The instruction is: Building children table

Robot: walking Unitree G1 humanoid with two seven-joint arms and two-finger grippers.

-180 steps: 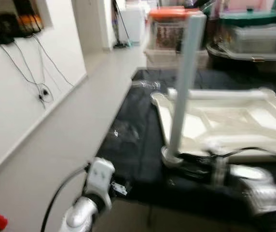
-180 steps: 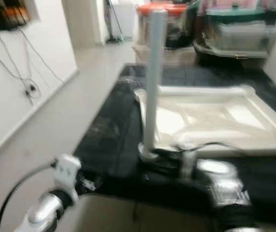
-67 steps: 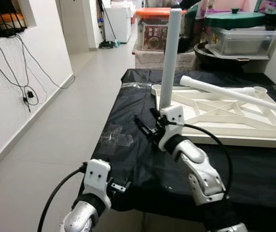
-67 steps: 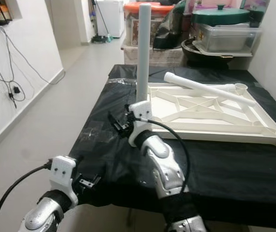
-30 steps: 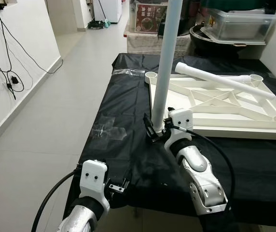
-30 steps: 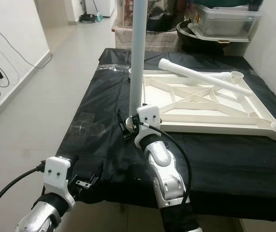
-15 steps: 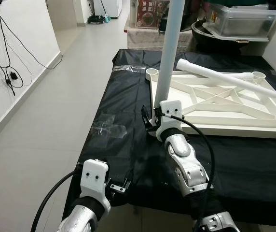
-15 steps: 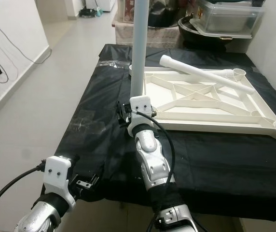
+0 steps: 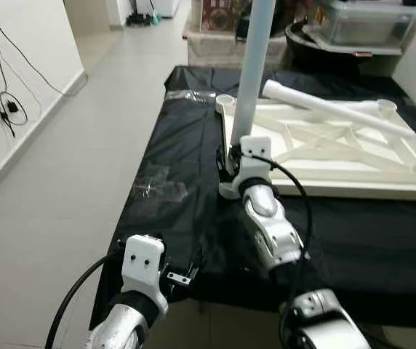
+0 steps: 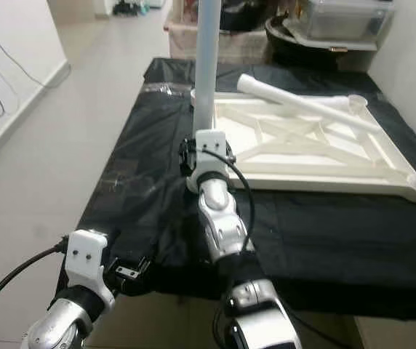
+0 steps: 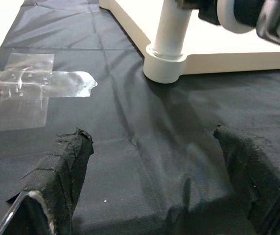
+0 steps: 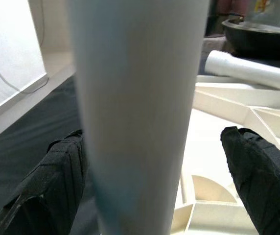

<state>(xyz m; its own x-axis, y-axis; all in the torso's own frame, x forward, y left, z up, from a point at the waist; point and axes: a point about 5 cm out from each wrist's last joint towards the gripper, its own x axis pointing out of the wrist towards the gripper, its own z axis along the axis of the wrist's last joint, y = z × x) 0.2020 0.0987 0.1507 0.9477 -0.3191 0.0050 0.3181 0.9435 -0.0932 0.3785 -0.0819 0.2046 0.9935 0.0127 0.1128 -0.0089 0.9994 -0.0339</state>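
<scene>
Left eye view: one pale grey tubular leg (image 9: pixel 255 58) stands seated in the upturned white plastic tabletop's (image 9: pixel 353 171) near corner socket, straddled by the spread right gripper (image 12: pixel 150 191). Another leg (image 9: pixel 324 109) lies unfitted. The left gripper (image 11: pixel 154 196) is open.

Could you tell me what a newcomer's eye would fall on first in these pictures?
Probably the tall pale table leg standing upright in the near-left corner socket of the upturned white tabletop on the black cloth. The right gripper sits at its base, fingers open around it; a loose leg lies across the frame.
</scene>
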